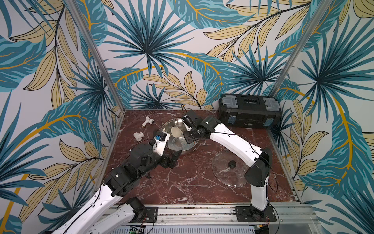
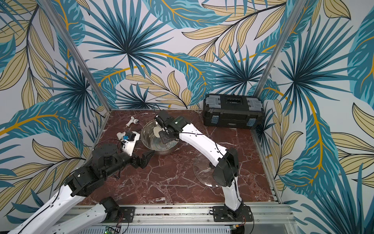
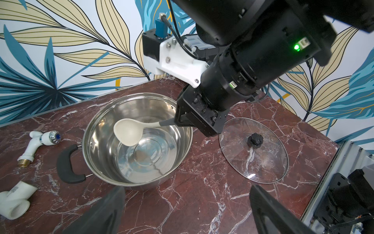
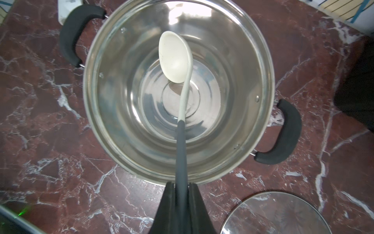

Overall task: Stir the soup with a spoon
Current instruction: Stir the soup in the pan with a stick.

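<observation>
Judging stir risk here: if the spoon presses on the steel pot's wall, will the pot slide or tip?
Likelier to slide than tip: the pot is wide and low, sitting flat on the marble table. It shows little or nothing inside, so it is probably light. The left hand is open and apart from it, so nothing braces it.

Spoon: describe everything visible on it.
The spoon is a long ladle: cream-white deep round bowl and curved neck, slim grey handle, plastic-looking. The right gripper is shut on the handle, holding it slanted over the rim of the pot, bowl inside the pot, turned sideways. Whether the bowl touches the pot's floor is unclear.
</observation>
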Robot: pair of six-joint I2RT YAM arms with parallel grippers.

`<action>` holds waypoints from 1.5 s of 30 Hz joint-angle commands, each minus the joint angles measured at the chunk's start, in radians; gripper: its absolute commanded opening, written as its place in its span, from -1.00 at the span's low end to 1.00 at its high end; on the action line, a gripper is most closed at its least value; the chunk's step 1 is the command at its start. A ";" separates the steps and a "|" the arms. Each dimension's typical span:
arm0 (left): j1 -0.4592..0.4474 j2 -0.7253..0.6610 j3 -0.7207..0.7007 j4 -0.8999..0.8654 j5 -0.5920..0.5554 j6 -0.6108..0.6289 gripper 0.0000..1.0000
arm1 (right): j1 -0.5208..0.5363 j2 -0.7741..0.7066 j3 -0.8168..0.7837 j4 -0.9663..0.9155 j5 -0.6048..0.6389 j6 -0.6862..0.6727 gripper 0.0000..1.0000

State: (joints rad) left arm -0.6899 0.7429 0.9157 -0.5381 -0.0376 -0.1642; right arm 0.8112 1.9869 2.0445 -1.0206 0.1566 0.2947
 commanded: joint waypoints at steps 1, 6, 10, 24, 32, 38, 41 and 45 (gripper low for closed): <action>0.004 -0.014 -0.032 0.021 0.002 0.002 1.00 | 0.002 -0.009 -0.029 0.043 -0.086 -0.002 -1.00; 0.004 -0.010 -0.035 0.030 0.004 -0.001 1.00 | 0.003 -0.079 -0.121 0.056 -0.114 -0.001 -1.00; 0.004 -0.008 -0.037 0.033 0.006 -0.006 1.00 | 0.005 -0.147 -0.201 0.046 -0.103 -0.004 -1.00; 0.004 -0.007 -0.040 0.044 0.007 -0.020 1.00 | 0.005 -0.198 -0.266 -0.081 0.218 -0.001 -1.00; 0.004 -0.008 -0.048 0.048 0.002 -0.019 1.00 | 0.005 -0.122 -0.160 -0.039 0.279 0.008 -1.00; 0.004 -0.009 -0.063 0.059 0.000 -0.004 1.00 | 0.006 -0.072 -0.105 0.044 0.228 0.006 -1.00; 0.005 -0.014 -0.066 0.061 0.002 0.013 1.00 | 0.005 -0.056 -0.088 0.083 0.147 0.001 -1.00; 0.003 -0.035 -0.079 0.082 0.000 0.044 1.00 | 0.005 -0.032 -0.057 0.099 0.034 0.006 -1.00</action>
State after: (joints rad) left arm -0.6899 0.7322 0.8700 -0.4934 -0.0372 -0.1524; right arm 0.8131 1.9316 1.9583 -0.9665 0.2863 0.2955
